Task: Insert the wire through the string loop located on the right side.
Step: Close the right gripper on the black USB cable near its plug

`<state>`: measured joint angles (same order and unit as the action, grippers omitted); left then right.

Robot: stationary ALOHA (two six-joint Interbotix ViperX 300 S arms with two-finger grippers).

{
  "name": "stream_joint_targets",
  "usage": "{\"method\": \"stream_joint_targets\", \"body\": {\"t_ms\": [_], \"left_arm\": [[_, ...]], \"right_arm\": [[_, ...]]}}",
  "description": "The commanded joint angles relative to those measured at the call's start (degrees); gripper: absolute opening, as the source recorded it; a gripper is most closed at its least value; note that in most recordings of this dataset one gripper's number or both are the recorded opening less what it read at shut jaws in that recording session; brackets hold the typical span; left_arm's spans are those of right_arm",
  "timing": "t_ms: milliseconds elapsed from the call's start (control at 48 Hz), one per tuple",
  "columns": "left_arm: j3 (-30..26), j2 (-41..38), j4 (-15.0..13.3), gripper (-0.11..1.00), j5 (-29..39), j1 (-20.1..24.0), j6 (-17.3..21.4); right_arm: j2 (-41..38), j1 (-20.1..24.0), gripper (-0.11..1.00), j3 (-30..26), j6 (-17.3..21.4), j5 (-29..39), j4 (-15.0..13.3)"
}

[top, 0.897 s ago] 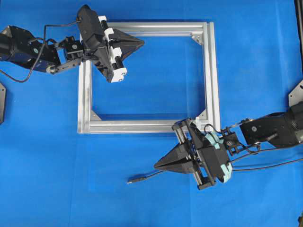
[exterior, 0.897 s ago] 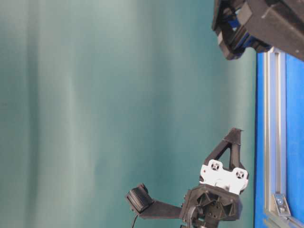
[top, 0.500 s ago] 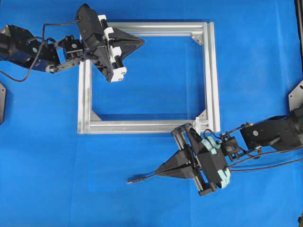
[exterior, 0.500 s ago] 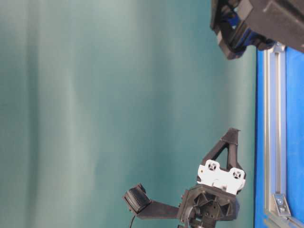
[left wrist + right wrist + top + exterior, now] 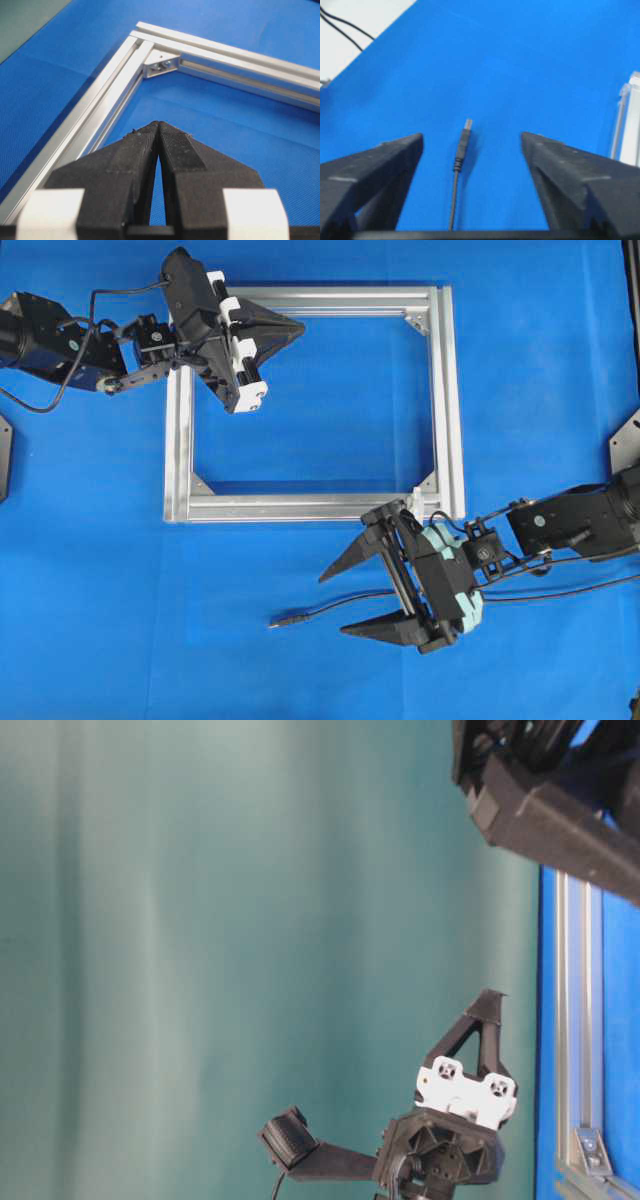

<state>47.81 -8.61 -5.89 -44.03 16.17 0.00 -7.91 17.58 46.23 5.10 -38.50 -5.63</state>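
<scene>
Wire (image 5: 330, 611) lies flat on the blue mat (image 5: 100, 590): a thin black cable ending in a small dark plug tip with a metal end, seen in the right wrist view (image 5: 462, 145) running straight up the gap between the right claw's fingers. Right claw (image 5: 343, 602) has its 2 fingers spread wide, one on either side of the cable, gripping nothing; the plug tip lies just beyond the fingertips. Bare mat surrounds the claw on its outer sides, while the aluminium frame (image 5: 440, 390) has its near corner just behind the claw's upper finger. The string loop is too small to make out. Left claw (image 5: 298, 330) is pressed together, empty, over the frame's far corner. Half a second ago the right claw's fingers were together; now they stand apart.
</scene>
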Motion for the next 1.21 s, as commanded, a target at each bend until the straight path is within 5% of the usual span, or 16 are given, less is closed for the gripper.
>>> {"method": "stream_joint_targets", "body": {"t_ms": [0, 83, 375, 792, 855, 1084, 1188], "left_arm": [[-0.9, 1.7, 0.2, 0.00, -0.3, 0.1, 0.1], [-0.9, 1.7, 0.2, 0.00, -0.3, 0.1, 0.1], [-0.9, 1.7, 0.2, 0.00, -0.3, 0.1, 0.1], [-0.7, 1.8, 0.1, 0.00, 0.2, 0.1, 0.1], [-0.7, 1.8, 0.2, 0.00, 0.3, 0.1, 0.1], [-0.7, 1.8, 0.2, 0.00, 0.3, 0.1, 0.1], [-0.7, 1.8, 0.2, 0.00, 0.3, 0.1, 0.1]], "right_arm": [[0.1, 0.2, 0.85, -1.4, 0.3, -0.2, 0.7], [-1.8, 0.4, 0.75, -2.0, 0.5, 0.3, 1.8], [-9.5, 1.9, 0.76, -5.1, 0.9, 0.6, 6.5], [-12.8, 1.9, 0.72, -6.5, 0.9, 1.4, 7.7], [-12.7, 1.9, 0.64, -6.7, 0.9, 2.6, 7.7], [-12.8, 1.9, 0.06, -6.8, 0.8, 2.9, 7.6], [-12.7, 1.9, -0.04, -6.8, 0.7, 2.5, 7.6]]}}
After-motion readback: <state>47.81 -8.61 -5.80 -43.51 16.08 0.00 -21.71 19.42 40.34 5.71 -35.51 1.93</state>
